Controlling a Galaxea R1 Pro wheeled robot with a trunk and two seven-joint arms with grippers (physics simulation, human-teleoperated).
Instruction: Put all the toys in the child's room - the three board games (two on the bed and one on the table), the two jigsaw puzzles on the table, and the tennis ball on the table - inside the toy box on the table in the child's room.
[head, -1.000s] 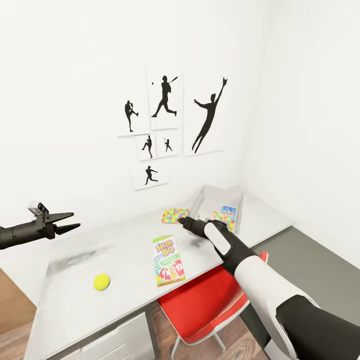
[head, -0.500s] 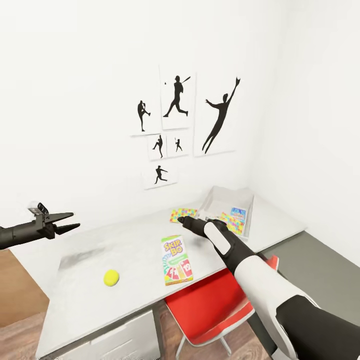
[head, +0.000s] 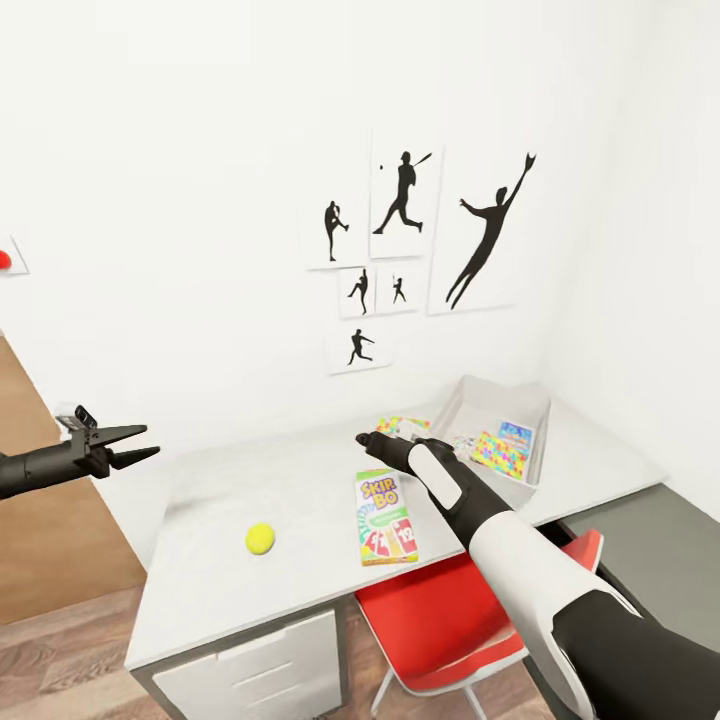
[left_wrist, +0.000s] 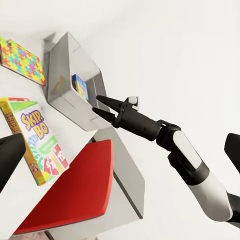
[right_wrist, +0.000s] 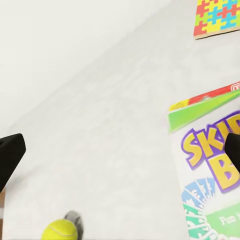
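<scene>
On the pale grey table (head: 290, 480) lie a SKIP BO board game (head: 386, 516), a tennis ball (head: 260, 538) to its left, and a jigsaw puzzle (head: 398, 425) near the wall. The grey toy box (head: 455, 408) at the table's right end holds a puzzle panel (head: 498, 452) and a blue game box (head: 516, 435). My right gripper (head: 362, 438) hangs open above the table, just beyond the SKIP BO box (right_wrist: 215, 175) and beside the toy box (left_wrist: 70, 75). My left gripper (head: 145, 443) is open in the air, left of the table. The bed is out of view.
A red chair (head: 450, 610) is tucked under the table's front, beneath my right arm. White drawers (head: 260, 670) fill the table's left end. A brown wooden door (head: 50, 530) stands at the left, with a dark grey surface (head: 650, 540) at the right.
The whole picture has shifted right, so the camera has turned left; the door and a red wall dot have come into view. Both arms hold their pose and the toys lie as before.
</scene>
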